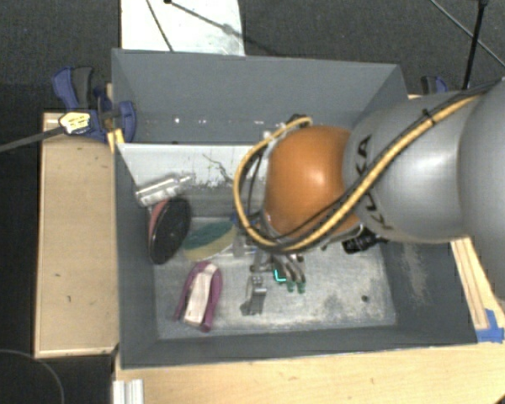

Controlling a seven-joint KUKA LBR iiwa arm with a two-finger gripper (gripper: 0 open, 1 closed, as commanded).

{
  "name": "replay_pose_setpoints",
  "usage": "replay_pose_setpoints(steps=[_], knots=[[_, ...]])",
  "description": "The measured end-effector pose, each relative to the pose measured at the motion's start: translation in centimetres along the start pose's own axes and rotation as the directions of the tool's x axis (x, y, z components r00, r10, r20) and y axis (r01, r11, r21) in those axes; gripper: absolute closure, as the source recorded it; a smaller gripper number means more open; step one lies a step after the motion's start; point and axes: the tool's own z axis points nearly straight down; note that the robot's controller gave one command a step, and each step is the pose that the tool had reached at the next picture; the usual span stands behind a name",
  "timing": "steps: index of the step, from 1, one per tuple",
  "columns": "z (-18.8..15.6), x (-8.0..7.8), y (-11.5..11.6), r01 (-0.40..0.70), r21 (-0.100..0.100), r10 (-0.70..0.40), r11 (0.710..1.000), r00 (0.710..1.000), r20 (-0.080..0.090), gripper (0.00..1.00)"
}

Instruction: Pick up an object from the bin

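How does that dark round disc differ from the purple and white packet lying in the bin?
The disc is round and nearly black with a pink rim; the packet is long, purple and white. The disc seems propped on edge; the packet lies flat. Both sit at the left of the bin.

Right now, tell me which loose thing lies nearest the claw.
The small grey piece beside the claw; the purple-white packet and dark disc lie farther left.

text: KUKA | black letters, partly hidden | on: grey arm (438,175)
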Motion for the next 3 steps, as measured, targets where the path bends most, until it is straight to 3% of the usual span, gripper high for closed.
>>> replay_pose_setpoints(steps=[1, 2, 3], knots=[[6.3, -3.9, 4.7, 0.386, 0.003, -0.386, 0.922, 0.922, 0.012, 0.00], [7.7, -1.5, 7.0, 0.680, 0.002, -0.680, 0.734, 0.734, 0.005, 0.00], [7.7, -1.6, 6.9, 0.673, 0.002, -0.673, 0.740, 0.740, 0.003, 1.00]])
